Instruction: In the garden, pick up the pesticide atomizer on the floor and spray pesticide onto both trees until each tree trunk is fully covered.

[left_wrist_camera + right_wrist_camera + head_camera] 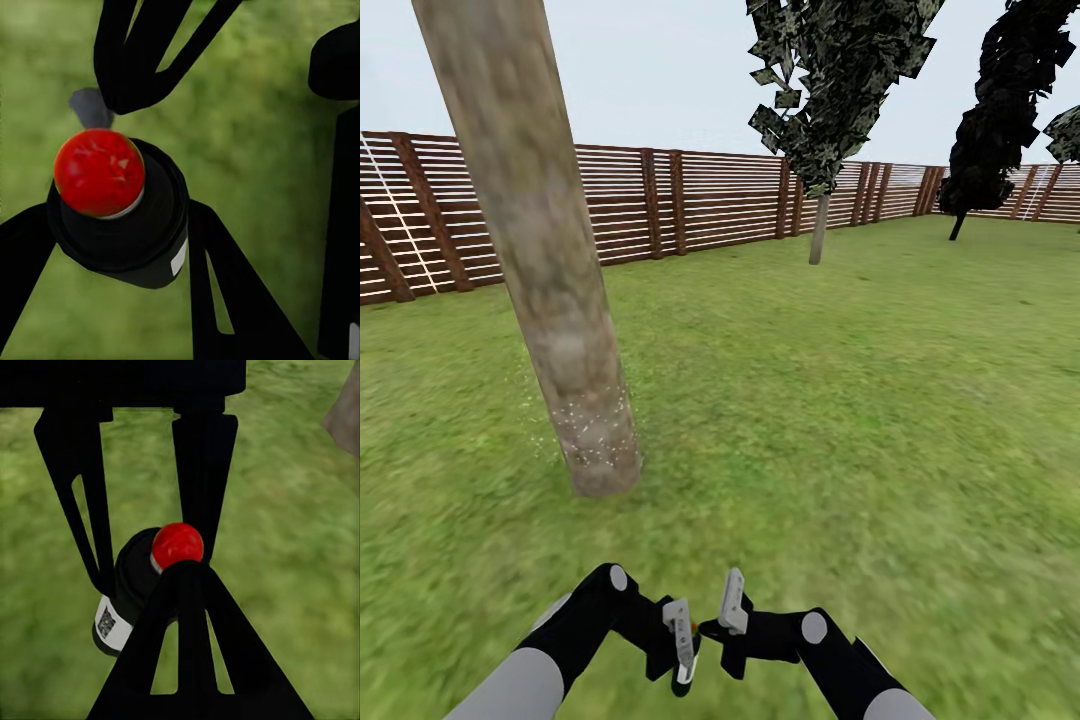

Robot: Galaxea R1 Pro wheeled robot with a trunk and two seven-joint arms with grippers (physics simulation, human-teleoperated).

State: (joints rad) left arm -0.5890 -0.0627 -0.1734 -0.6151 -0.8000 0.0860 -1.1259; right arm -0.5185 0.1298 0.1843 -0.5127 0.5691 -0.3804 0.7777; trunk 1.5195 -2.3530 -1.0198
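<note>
The pesticide atomizer is a black bottle with a round red cap and a small white label. My left gripper is shut on its body, low in the head view. My right gripper hangs just beside it, fingers together and holding nothing; the atomizer sits right behind its tips. A thick, mottled grey-tan tree trunk leans up from the lawn ahead to the left, with fine white specks on its lower part. A second tree stands far back by the fence.
Green lawn stretches ahead and to the right. A brown slatted fence closes the back. A dark cypress-like tree stands at the far right.
</note>
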